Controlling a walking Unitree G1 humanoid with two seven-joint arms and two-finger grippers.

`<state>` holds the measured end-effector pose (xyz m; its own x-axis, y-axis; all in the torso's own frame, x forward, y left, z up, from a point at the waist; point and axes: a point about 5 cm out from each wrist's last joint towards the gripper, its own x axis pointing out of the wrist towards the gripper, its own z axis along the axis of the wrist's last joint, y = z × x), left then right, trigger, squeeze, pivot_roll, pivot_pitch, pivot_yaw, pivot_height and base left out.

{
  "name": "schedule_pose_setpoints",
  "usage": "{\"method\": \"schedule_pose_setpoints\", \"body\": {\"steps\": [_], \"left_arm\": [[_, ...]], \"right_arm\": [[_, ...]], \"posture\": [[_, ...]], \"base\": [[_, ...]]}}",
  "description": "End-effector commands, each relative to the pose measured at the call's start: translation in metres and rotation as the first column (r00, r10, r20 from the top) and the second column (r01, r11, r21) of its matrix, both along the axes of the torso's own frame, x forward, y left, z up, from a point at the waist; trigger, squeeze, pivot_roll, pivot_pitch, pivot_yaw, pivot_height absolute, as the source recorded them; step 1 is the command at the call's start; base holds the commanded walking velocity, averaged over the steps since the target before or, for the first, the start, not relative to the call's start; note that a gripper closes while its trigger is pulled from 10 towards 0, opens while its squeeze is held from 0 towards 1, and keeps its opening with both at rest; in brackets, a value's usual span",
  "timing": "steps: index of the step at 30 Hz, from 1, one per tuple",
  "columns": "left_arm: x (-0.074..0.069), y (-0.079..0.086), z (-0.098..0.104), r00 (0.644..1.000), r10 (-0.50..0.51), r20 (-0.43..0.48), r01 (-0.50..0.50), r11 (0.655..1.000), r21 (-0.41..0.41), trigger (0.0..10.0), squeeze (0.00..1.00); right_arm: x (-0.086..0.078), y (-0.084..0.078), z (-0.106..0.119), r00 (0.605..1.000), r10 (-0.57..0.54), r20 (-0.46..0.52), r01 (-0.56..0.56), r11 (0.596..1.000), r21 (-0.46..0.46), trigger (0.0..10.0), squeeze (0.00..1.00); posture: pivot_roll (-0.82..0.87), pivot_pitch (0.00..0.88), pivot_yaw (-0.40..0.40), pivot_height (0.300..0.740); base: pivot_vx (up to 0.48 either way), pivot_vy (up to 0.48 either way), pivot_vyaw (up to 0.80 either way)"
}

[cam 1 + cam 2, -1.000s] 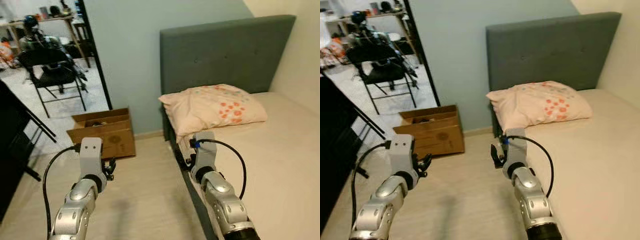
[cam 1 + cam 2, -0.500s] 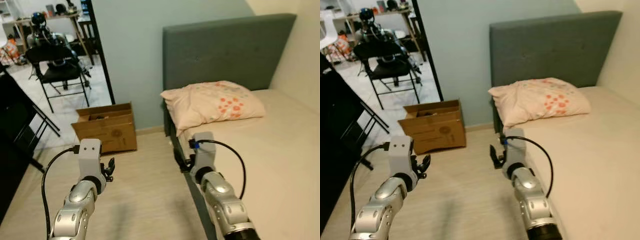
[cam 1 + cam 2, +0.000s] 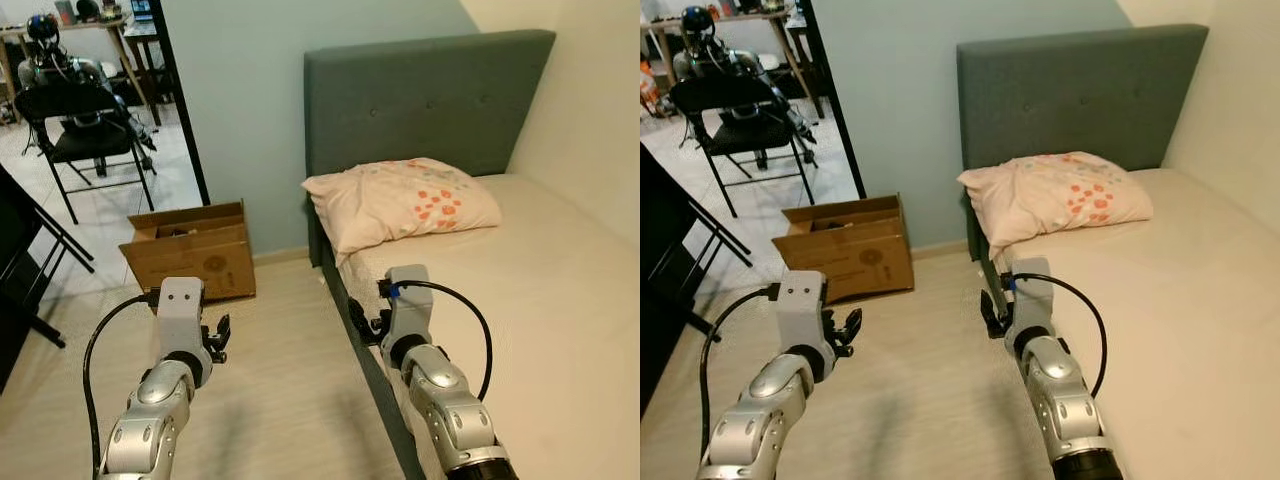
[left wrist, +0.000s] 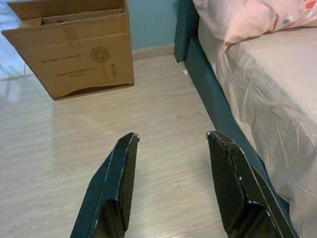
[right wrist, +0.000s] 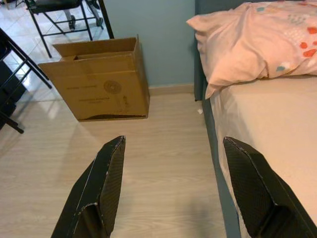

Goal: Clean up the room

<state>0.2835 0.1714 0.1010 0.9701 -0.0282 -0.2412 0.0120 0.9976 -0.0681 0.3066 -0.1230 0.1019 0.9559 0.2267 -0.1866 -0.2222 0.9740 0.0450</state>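
Counting — one pillow (image 3: pixel 402 201), one box (image 3: pixel 190 252)

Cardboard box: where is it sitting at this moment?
The cardboard box stands on the wooden floor against the blue wall, to the robot's front left, between the doorway with the black chair and the bed's grey headboard.

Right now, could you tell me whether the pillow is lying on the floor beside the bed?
No, the pillow lies on the bed against the headboard, well above the floor.
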Motion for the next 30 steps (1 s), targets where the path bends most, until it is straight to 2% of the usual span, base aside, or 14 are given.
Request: {"method": "schedule_pose_setpoints", "body": {"steps": [1,30], "left_arm": [[0.0000,-0.0005,0.0029,1.000,-0.007,0.003,0.007,1.000,-0.003,10.0,0.00],[-0.0023,-0.0003,0.0021,1.000,-0.008,-0.009,0.007,1.000,-0.003,10.0,0.00]], "right_arm": [[-0.0017,0.0015,-0.0012,1.000,0.002,-0.012,-0.002,1.000,0.005,10.0,0.00],[-0.0033,0.0019,-0.0022,1.000,0.002,-0.020,-0.002,1.000,0.006,10.0,0.00]], "posture": [[-0.07,0.047,0.028,0.740],[-0.07,0.053,0.026,0.740]], "base": [[-0.251,0.000,0.00],[-0.270,0.000,0.00]]}}
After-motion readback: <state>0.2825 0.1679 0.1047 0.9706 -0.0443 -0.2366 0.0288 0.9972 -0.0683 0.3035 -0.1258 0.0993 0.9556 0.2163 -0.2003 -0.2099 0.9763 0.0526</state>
